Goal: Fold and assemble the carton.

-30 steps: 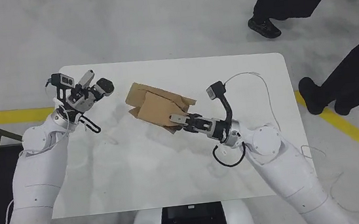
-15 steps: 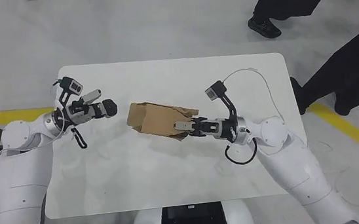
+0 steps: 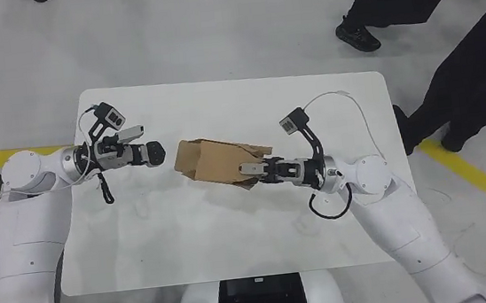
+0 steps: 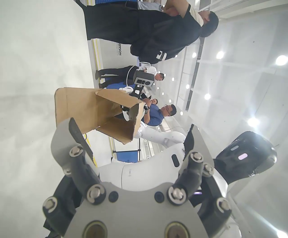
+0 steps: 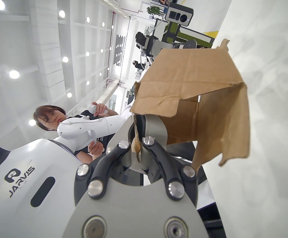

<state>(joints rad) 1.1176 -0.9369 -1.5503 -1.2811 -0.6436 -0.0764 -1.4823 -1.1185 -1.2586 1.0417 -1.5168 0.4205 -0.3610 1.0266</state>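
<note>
Top view: carton (image 3: 211, 159) half-opened above table (image 3: 235, 241) centre. Right gripper (image 3: 247, 169) fingers pinch flap edge at one end. Left gripper (image 3: 157, 151) just beside opposite end, fingers spread, holding nothing. Likely best: firm pinch while left presses panel square. Room over tabletop around carton; table edges well apart from it.

Your white, round-cornered table (image 3: 234, 233) has the brown carton (image 3: 210, 159) above it, near its middle; your right gripper holds it up off the top. A thin white cable (image 3: 352, 107) loops over the far right part.
</note>
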